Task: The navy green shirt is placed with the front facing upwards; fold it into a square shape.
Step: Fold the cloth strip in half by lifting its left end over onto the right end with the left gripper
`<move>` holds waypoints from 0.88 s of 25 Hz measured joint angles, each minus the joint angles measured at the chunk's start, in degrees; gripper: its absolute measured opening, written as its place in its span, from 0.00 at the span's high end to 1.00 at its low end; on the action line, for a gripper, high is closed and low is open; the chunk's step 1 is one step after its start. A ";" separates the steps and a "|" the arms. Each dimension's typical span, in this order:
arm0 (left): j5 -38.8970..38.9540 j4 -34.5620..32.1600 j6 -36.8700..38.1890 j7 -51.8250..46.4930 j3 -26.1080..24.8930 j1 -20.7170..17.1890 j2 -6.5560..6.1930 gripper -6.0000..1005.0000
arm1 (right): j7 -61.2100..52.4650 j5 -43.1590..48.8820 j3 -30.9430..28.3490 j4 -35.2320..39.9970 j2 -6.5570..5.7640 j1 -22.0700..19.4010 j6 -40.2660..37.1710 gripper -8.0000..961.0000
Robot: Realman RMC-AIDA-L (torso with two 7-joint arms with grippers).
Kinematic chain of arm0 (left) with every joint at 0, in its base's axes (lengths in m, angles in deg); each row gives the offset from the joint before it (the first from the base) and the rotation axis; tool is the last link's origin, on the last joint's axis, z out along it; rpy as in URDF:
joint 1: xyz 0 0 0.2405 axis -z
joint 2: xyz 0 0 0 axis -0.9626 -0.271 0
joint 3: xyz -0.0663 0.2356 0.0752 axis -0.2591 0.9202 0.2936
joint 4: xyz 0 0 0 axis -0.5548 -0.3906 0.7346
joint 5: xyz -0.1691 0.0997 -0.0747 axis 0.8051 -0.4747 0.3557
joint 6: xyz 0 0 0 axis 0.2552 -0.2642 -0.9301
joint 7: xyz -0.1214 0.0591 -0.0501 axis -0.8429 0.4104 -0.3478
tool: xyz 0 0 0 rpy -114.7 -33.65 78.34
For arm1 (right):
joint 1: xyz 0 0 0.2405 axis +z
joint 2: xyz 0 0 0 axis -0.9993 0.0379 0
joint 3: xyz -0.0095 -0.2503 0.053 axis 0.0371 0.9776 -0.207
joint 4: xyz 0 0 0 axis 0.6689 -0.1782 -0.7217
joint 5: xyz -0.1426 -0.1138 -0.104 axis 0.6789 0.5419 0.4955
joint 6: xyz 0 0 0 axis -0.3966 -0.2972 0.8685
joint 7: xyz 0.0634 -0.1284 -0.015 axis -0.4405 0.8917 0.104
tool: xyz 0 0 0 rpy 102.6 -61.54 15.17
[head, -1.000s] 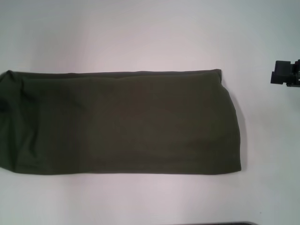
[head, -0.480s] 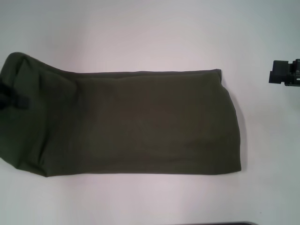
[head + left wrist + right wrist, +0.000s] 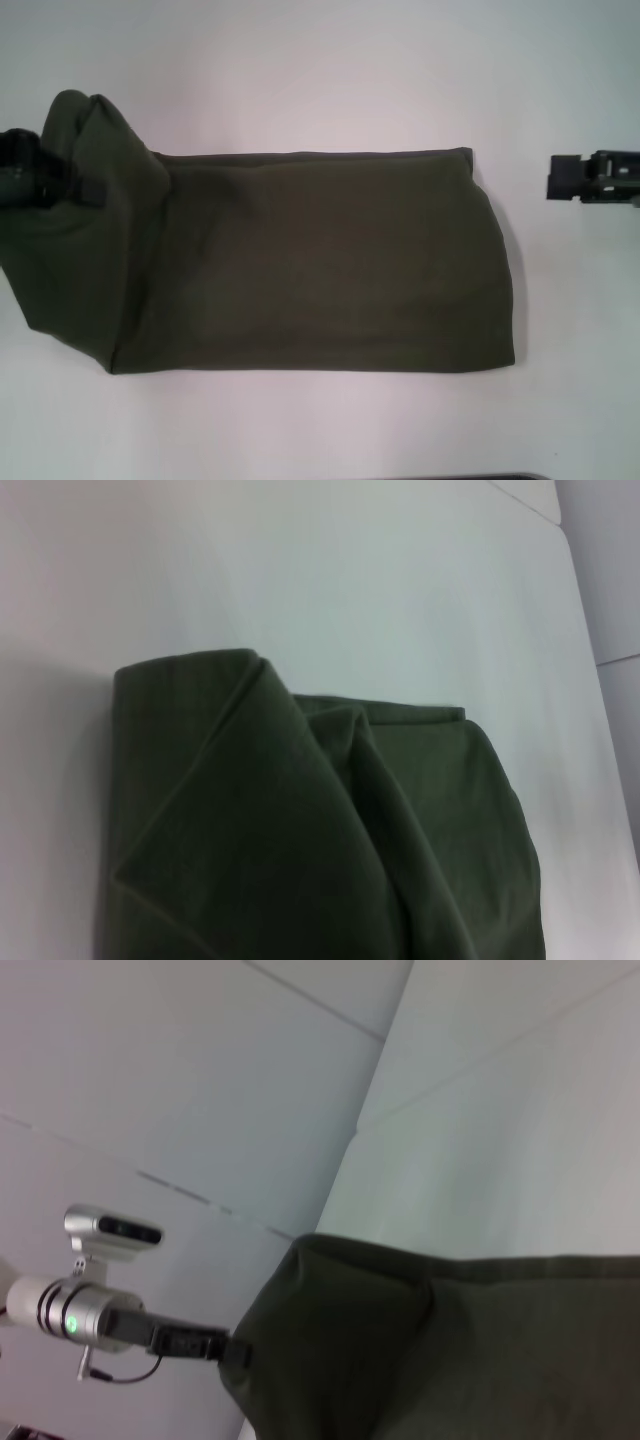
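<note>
On the white table (image 3: 320, 80): one navy green shirt (image 3: 330, 260), folded into a long band, plain olive side up, no lettering in sight.
Shirt count: one garment, far larger than either gripper.
Shirt position: across the middle of the tabletop, long side running left to right in the head view; right end flat with a squared far corner; left end lifted off the surface, bunched and draping down in folds.
Left wrist view: same shirt (image 3: 300, 830), raised layers peaked and creased above the flat remainder.
Right wrist view: shirt (image 3: 480, 1350) low in the picture, one end pulled upward.
Gripper count: two.
Left gripper (image 3: 88, 192): at the raised left end of the shirt, clamped on a fold of cloth, black fingers pressed into the fabric; seen also from the right wrist view (image 3: 232, 1348), with a pale cylindrical wrist and a green light behind it.
Right gripper (image 3: 562, 178): beyond the right end of the shirt, well apart from the cloth, above bare tabletop; whether open or closed, cannot tell.
</note>
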 joint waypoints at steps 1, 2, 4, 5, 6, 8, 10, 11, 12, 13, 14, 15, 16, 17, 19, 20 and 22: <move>-0.04 -0.20 -0.30 -0.04 0.03 0.05 0.00 0.94 | -0.11 0.19 0.54 -0.16 0.40 0.43 0.10 0.05; -0.10 -0.52 -0.60 -0.09 0.00 0.14 -0.01 0.94 | -0.32 0.30 1.12 -0.34 0.72 0.86 0.18 0.05; -0.14 -1.08 -1.21 -0.18 -0.19 0.13 -0.23 0.94 | -1.27 0.37 2.97 -1.28 1.60 2.38 0.24 0.05; -0.12 -1.11 -1.27 -0.18 -0.26 0.09 -0.26 0.94 | -1.81 0.36 3.85 -1.85 2.03 3.21 0.38 0.05; -0.08 -1.10 -1.38 -0.19 -0.36 0.00 -0.35 0.94 | -2.30 0.37 4.88 -2.56 2.61 4.21 0.71 0.05; 0.02 -0.94 -1.52 -0.20 -0.52 -0.13 -0.45 0.94 | -3.07 0.37 6.50 -3.55 3.73 6.07 1.86 0.05; 0.05 -0.74 -1.64 -0.18 -0.59 -0.19 -0.50 0.94 | -3.44 0.36 8.29 -3.75 5.39 7.91 3.79 0.05; 0.06 -0.74 -1.68 -0.08 -0.59 -0.19 -0.50 0.94 | -3.51 0.36 9.31 -3.63 6.26 8.72 4.49 0.05; 0.06 -0.75 -1.73 0.02 -0.61 -0.16 -0.50 0.94 | -3.49 0.33 10.42 -3.60 7.14 9.70 5.18 0.05; 0.07 -0.79 -1.76 0.19 -0.61 -0.04 -0.50 0.94 | -3.45 0.26 11.44 -3.54 7.96 10.60 5.85 0.05; 0.07 -0.85 -1.82 0.30 -0.62 0.06 -0.43 0.94 | -3.45 0.30 12.19 -3.57 8.76 11.62 6.48 0.05; 0.08 -0.87 -1.88 0.36 -0.63 0.15 -0.36 0.94 | -3.62 0.45 12.85 -3.69 9.33 12.46 7.22 0.06; 0.08 -0.86 -1.95 0.43 -0.62 0.24 -0.27 0.94 | -3.93 0.65 13.73 -3.81 10.01 13.44 8.04 0.06; 0.11 -0.85 -2.07 0.48 -0.63 0.32 -0.19 0.94 | -4.64 0.88 15.10 -3.89 10.40 14.19 8.95 0.06; 0.24 -0.78 -2.34 0.53 -0.63 0.43 -0.10 0.94 | -6.20 0.95 17.86 -4.54 10.85 15.55 10.69 0.06; 0.28 -0.77 -2.53 0.53 -0.63 0.45 -0.09 0.94 | -6.89 0.92 18.98 -5.18 10.91 16.15 11.78 0.10; 0.31 -0.91 -2.94 0.56 -0.63 0.55 -0.08 0.94 | -7.71 0.84 20.45 -6.42 10.98 17.02 13.68 0.18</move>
